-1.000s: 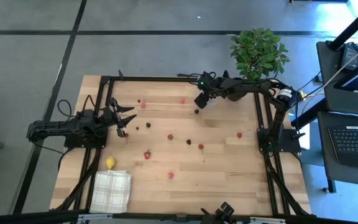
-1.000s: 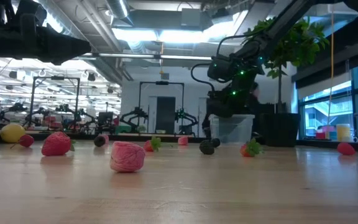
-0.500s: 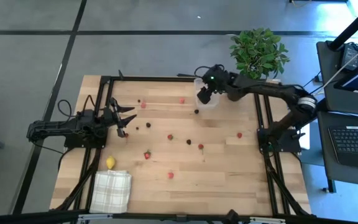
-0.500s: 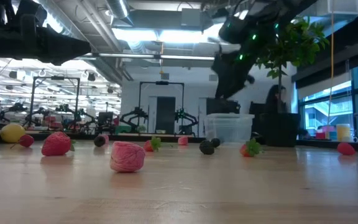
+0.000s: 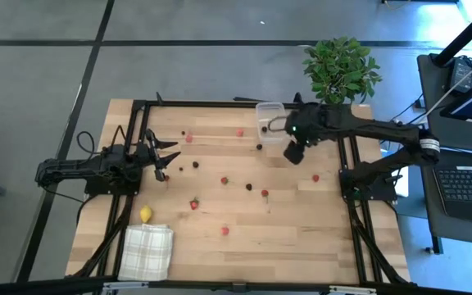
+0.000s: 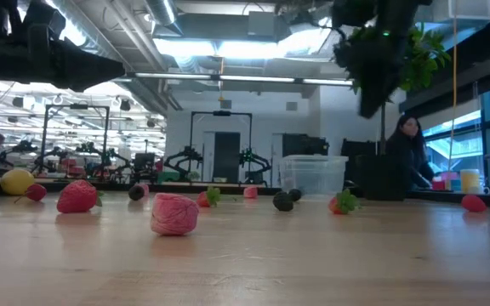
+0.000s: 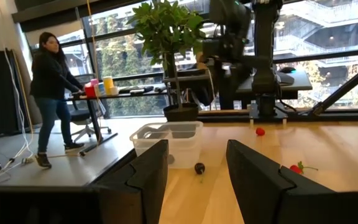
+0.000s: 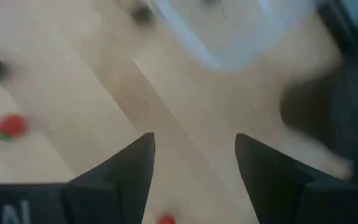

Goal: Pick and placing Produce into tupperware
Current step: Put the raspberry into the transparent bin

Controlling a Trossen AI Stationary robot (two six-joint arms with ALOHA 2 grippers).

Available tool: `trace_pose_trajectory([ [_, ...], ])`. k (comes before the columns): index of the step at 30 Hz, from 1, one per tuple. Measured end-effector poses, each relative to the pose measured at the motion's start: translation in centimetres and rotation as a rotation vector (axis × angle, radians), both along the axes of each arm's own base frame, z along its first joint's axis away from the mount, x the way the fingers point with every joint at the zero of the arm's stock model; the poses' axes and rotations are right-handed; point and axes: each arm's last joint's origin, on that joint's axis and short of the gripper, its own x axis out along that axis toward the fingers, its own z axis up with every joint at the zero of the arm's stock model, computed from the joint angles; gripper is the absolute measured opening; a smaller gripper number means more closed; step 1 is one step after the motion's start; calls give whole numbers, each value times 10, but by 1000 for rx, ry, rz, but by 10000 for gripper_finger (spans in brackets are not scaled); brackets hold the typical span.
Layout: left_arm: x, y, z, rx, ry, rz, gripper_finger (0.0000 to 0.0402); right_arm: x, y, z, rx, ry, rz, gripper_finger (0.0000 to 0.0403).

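Tupperware (image 5: 270, 121) at far surface (image 5: 301, 221) edge, right claw (image 5: 292, 153) beside it, parted, empty, left claw (image 5: 165, 153) parted, empty, berries scattered.

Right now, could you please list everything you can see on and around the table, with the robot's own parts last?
Tupperware: one, clear, far edge of the table by the plant, standing free.
Red berry pieces: about eight, scattered over the table.
Dark berry pieces: about five, mostly in the far half.
Lemon: one, yellow, near left, beside the cloth.
Checked cloth: one, white, near left corner.
Potted plant: one, green, beyond the far right corner.
Person: one, dark clothes, standing in the room behind.
Left gripper: open, empty, at the left side.
Right gripper: open, empty, above the table just beside the tupperware.
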Motion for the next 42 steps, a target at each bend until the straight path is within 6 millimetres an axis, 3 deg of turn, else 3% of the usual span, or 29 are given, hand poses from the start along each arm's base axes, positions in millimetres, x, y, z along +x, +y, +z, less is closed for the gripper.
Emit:
trace_pose_trajectory([
  [10, 0, 0, 0, -6, -2, 0, 157, -40, 26, -80, 57, 177, -392, 226],
  [15, 0, 0, 0, -6, -2, -1, 157, -60, 38, -106, 63, 212, -532, 226],
  [23, 0, 0, 0, -7, 0, -1, 157, -58, 48, -122, 117, 96, -557, 226],
  [42, 0, 0, -2, -8, 13, -1, 157, -64, 63, -144, 222, 52, -588, 216],
])
